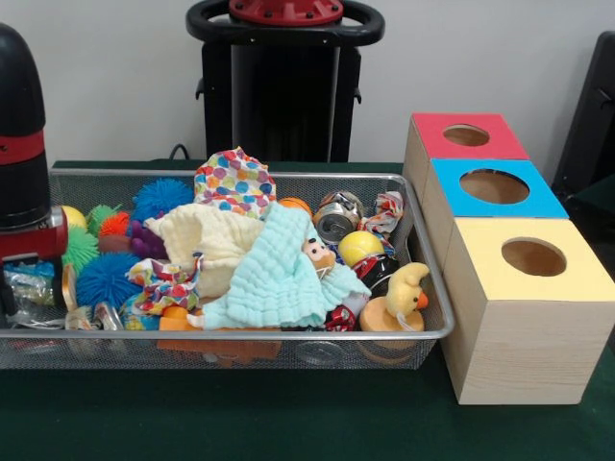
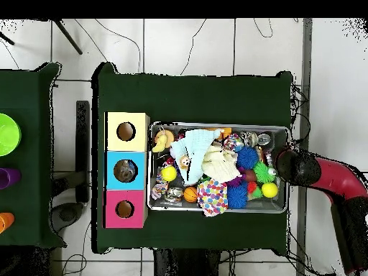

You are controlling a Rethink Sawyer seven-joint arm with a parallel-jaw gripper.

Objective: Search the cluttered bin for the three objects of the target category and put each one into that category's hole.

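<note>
The red-and-black arm (image 1: 21, 154) hangs over the wire mesh bin's (image 2: 282, 129) end farthest from the three coloured wooden hole boxes (image 2: 126, 169); I can't tell its grip. Risk: the mint muslin cloth (image 1: 279, 274) piled mid-bin snags or hides targets.

A robotics lab: a green-covered bench (image 2: 194, 93) stands on a pale tiled floor (image 2: 187, 43) strewn with cables (image 2: 205, 36), a red robot arm (image 2: 334, 180) reaching over it.

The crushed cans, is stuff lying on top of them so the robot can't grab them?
Partly. One crushed can by the bin's far wall lies uncovered. Another can near the front is half under the mint cloth.
</note>
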